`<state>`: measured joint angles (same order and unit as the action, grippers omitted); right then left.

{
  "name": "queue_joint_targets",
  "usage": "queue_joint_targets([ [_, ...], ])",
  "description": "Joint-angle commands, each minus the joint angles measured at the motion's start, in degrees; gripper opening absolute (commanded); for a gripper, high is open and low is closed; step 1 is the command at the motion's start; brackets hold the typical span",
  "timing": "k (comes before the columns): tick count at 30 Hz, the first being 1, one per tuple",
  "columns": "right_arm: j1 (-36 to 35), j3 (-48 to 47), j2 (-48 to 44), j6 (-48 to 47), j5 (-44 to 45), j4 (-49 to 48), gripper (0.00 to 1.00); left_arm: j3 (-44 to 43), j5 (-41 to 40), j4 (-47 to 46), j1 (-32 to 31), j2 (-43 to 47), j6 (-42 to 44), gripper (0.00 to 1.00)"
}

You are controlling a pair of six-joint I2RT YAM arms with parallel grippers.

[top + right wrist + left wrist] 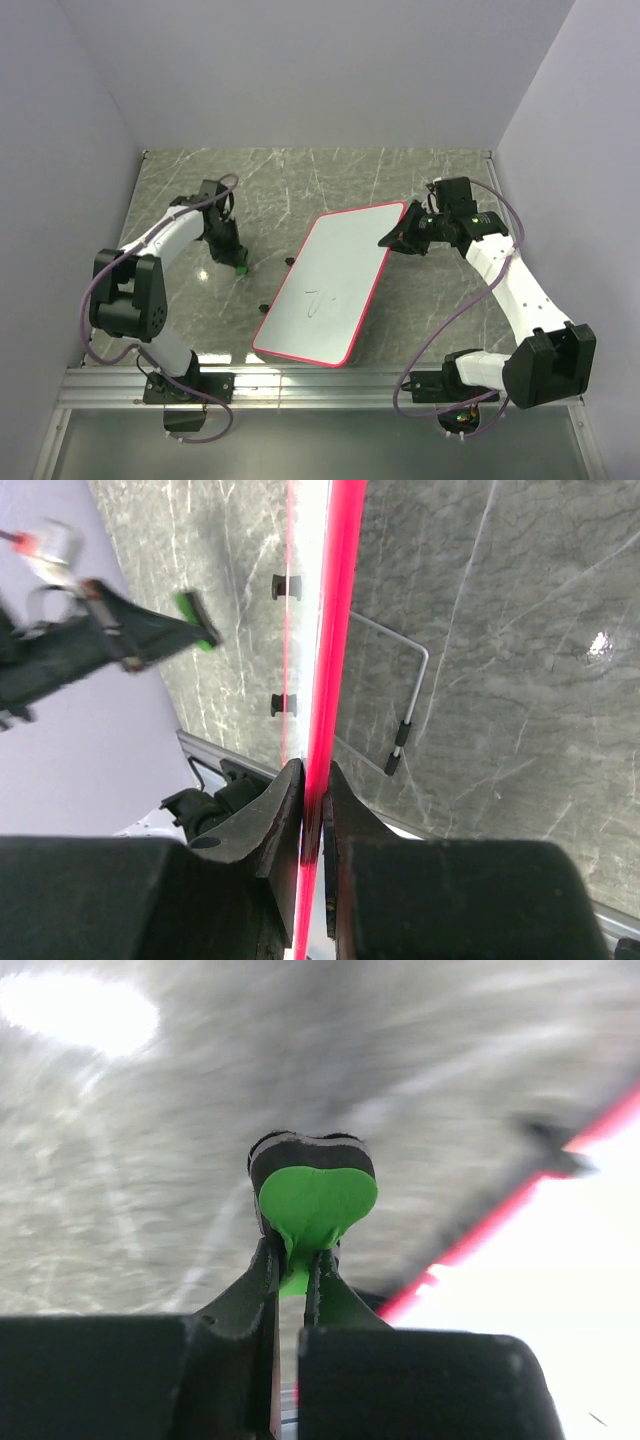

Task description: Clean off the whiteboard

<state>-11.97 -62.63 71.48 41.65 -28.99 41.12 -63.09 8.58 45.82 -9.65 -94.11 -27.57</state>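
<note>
Wiping not begun (marks show on the board): left jaws pinch the eraser beside it, right jaws clamp the board's rim.

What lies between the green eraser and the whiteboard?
Between eraser and whiteboard, the top view shows only bare table, plus two small black clips at the board's edge.
</note>
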Motion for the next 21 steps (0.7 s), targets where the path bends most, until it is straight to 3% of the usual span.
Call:
queue_joint_targets([
  [1,-0.3,-0.8,0.5,-5.7,1.6,-1.3,0.0,-8.2,9.5,1.7,-2.1,5.0,1.7,0.0],
  [7,-0.3,0.3,1.4,-5.1,0.7,-3.3,0.0,-11.5,24.4,0.9,-6.9,6.6,2.3,0.0],
  [13,-0.4,-1.2,3.3,-6.1,0.7,-3.2,0.0,-10.2,27.6,-2.0,-17.9,8.1,2.1,0.0],
  [21,-0.4,-1.6,4.3,-6.1,0.4,-3.1,0.0,-11.5,28.9,-3.9,-24.9,6.8,-0.6,0.0],
])
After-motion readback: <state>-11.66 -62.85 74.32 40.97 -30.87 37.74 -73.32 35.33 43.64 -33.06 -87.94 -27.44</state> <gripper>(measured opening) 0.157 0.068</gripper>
